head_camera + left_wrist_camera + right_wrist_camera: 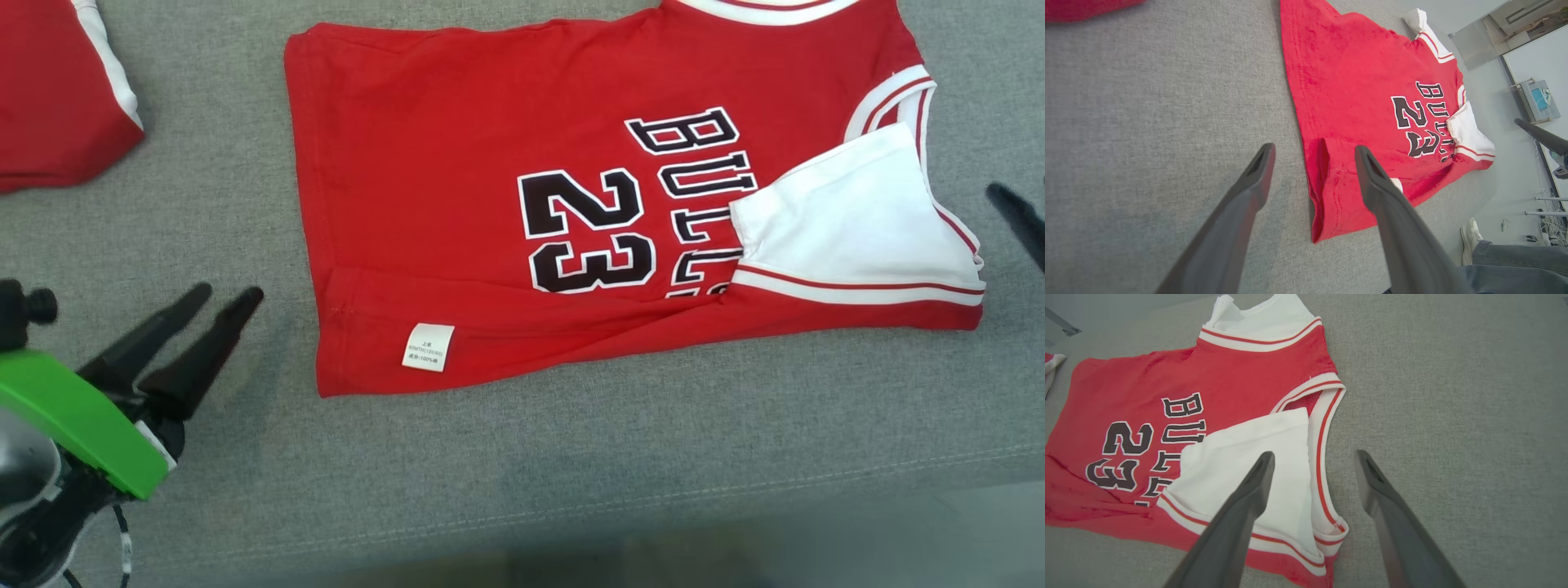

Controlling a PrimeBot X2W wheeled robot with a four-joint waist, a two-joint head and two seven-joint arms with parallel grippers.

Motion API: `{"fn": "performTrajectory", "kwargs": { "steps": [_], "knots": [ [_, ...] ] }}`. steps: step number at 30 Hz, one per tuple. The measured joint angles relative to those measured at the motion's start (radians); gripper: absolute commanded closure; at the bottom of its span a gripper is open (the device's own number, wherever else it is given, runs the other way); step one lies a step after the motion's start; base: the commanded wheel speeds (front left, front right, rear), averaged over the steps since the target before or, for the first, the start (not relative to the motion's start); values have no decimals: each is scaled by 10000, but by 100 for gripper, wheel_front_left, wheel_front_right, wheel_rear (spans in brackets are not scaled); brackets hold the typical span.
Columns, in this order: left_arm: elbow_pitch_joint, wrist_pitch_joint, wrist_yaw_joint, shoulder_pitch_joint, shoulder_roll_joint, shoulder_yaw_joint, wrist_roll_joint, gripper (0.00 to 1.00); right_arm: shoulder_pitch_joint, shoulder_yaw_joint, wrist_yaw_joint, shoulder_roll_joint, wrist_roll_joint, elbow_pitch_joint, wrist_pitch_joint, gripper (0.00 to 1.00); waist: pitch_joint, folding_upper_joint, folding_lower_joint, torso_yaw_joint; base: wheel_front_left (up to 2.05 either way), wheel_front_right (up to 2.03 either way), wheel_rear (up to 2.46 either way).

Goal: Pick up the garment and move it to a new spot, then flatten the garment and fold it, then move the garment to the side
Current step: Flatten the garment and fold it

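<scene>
Lying spread on the grey woven cloth surface, the red sleeveless knit jersey with black-and-white lettering sits centre to right of the head view, with its hem toward the robot's left and its shoulders toward the right. Its near long edge is turned over, exposing a small white care label, and a white-lined shoulder flap lies folded across part of the lettering. The left gripper hovers just off the hem side with its fingers spread and nothing between them. The right gripper is likewise wide apart and empty, one finger over the white flap and the other over bare cloth. A second red garment with white trim lies well apart at the far left. Assessment: the jersey appears light, limp and non-fragile. It will likely sag and lose its fold if lifted at one point. Recommended holds are pinches through both layers at the near hem corner and at the striped armhole trim, where the thicker band should give firmer purchase.
</scene>
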Motion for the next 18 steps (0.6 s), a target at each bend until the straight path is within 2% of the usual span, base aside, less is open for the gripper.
{"fn": "performTrajectory", "kwargs": {
  "steps": [3, 7, 10, 14, 18],
  "knots": [
    [-111, 174, 19, -556, 150, 48, 0, 0, -578, -155, -13, -109, -127, -157, 36, 0, 115, 0, 0, -9, 0, 0, 0],
    [-303, 844, 38, -1913, 213, 42, -40, 0, -1864, -178, -157, -253, -345, -328, 589, 0, 423, 0, 0, -7, 0, 0, 0],
    [-303, 1532, 207, -2983, 234, -50, -169, 0, -2985, -132, -272, -255, -499, -341, 1145, 0, 723, 0, 0, 6, 0, 0, 0],
    [-77, 2458, 382, -4292, 224, -318, -222, 0, -4486, 125, -456, -71, -830, -313, 1914, 0, 1198, 0, 0, 35, 0, 0, 0],
    [353, 3218, 518, -5365, -82, -671, -389, 0, -5656, 393, -621, 236, -1227, -29, 2548, 0, 1710, 0, 0, 109, 0, 0, 0]
  ]
}}
